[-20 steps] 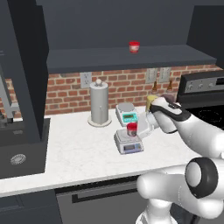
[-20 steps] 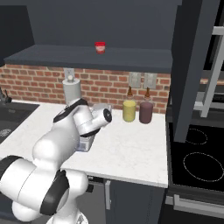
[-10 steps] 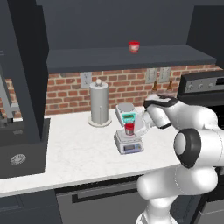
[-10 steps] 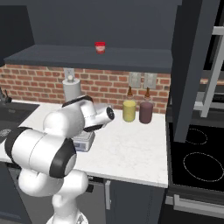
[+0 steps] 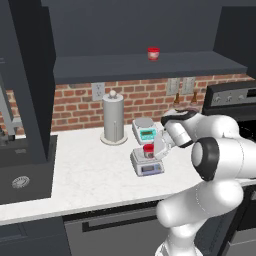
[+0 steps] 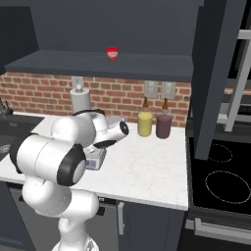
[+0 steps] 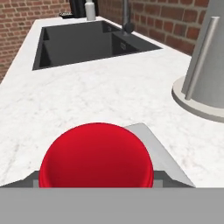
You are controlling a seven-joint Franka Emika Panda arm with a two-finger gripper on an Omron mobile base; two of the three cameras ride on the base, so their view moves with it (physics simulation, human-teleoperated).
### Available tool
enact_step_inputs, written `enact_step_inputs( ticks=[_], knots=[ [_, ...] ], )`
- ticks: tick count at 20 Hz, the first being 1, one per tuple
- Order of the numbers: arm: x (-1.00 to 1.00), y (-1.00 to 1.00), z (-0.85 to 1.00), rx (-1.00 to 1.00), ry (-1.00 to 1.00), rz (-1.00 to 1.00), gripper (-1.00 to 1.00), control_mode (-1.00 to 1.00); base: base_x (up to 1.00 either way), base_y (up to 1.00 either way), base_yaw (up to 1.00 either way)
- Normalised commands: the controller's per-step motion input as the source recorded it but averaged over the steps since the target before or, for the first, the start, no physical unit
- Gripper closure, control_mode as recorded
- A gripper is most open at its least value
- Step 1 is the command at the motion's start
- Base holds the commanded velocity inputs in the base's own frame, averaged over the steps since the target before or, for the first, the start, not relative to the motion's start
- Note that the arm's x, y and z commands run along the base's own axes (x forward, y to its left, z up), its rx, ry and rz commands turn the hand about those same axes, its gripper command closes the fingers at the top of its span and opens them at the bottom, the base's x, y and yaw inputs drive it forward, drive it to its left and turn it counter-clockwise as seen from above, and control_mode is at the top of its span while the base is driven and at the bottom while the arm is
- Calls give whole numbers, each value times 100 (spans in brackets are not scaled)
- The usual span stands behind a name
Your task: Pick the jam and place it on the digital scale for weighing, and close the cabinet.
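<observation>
Jam jar on the scale, your gripper right beside it.

You've got the jam (image 5: 148, 149) sitting on the digital scale (image 5: 147, 164), on the counter (image 5: 90, 170) before the paper towel holder (image 5: 113, 119). Your gripper (image 5: 161, 146) sits just right of the jar; its fingers are hidden, so I can't tell if it grips. The hand view cuts the jar's lower part. A twin jar (image 5: 153, 53) sits on the cabinet shelf (image 5: 100, 67).
</observation>
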Motion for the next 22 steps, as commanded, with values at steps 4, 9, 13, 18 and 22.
enact_step_inputs(
  ticks=[4, 9, 13, 18, 22],
  knots=[
    [0, 0, 1, 0, 0, 0, 100, -100, 0, 0, 0],
    [3, 5, 0, 0, -7, 0, 100, -100, 0, 0, 0],
    [4, 7, 0, 0, -8, 0, 100, -100, 0, 0, 0],
    [10, 12, 0, 0, -6, -3, -100, -100, 0, 0, 0],
    [3, 2, 0, 0, 0, -1, -100, -100, 0, 0, 0]
  ],
)
